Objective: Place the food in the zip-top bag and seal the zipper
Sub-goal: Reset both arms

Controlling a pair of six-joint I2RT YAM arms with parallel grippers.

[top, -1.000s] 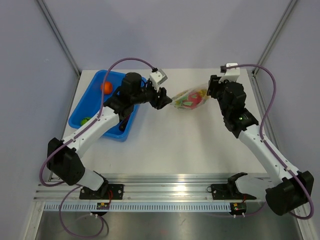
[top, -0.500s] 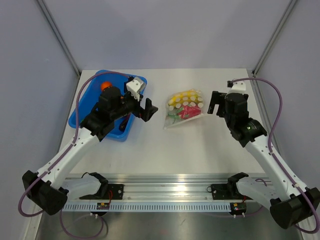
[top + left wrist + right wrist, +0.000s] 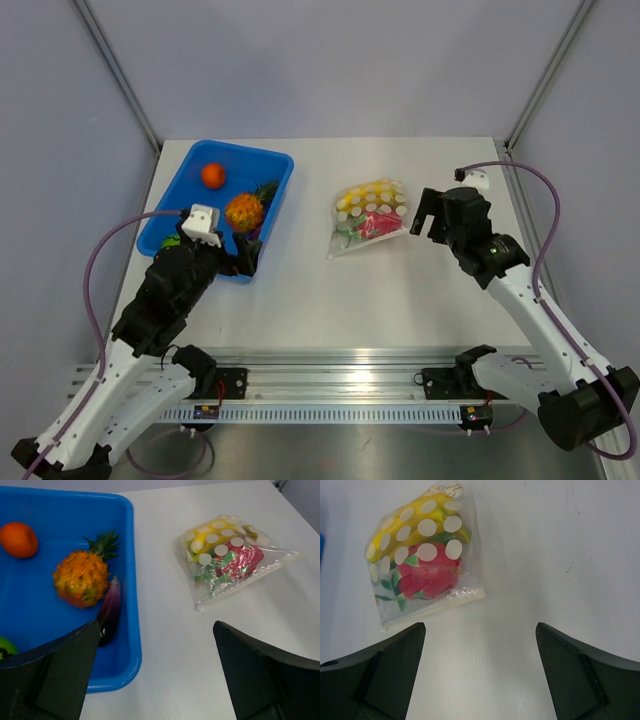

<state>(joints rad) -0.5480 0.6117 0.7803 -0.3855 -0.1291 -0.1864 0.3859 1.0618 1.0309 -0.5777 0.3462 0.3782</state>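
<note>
Checking the zipper (image 3: 435, 609) along its whole length seems the careful move: the bag (image 3: 368, 217) lies on the counter (image 3: 330, 300) beside the blue bin (image 3: 131, 555) (food (image 3: 427, 580) inside), while the left tool (image 3: 156, 625) and right tool (image 3: 480, 625) stand wide, empty.

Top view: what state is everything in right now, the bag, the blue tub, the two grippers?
zip-top bag: lying flat on the table, free of both grippers.
zipper: looks pressed shut along its length.
food: inside the bag.
blue bin: open-topped, holding a pineapple and an orange.
left gripper: open, empty.
right gripper: open, empty.
</note>
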